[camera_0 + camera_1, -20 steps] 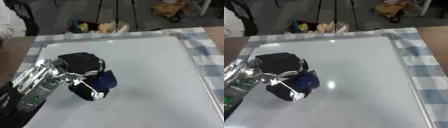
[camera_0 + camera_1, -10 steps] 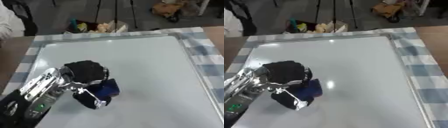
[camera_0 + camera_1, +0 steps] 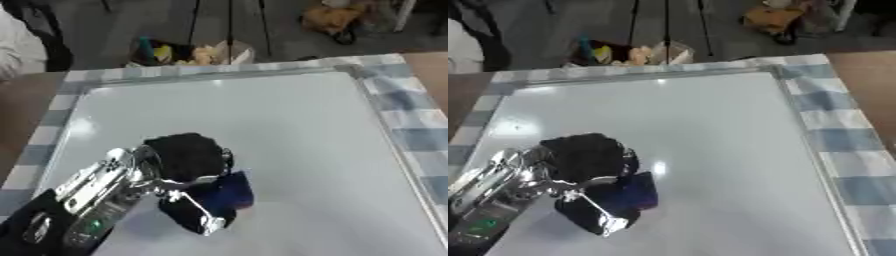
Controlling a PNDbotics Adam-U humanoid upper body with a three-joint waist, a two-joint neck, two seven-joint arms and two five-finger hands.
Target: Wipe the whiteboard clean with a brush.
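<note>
A large whiteboard with a silver frame lies flat on a blue-and-white checked cloth. Its surface looks plain white, with no marks that I can make out. My left hand comes in from the lower left and lies over the board's lower left part. Its fingers are curled round a dark blue brush, which presses on the board. My right hand shows in neither view.
The checked cloth runs along the board's right and far sides. Beyond the table's far edge, bags and clutter lie on the floor beside tripod legs. A person's white sleeve shows at the far left.
My left hand has slid the blue brush toward me and a little right along the board's lower left part. The camera has also tilted slightly.
</note>
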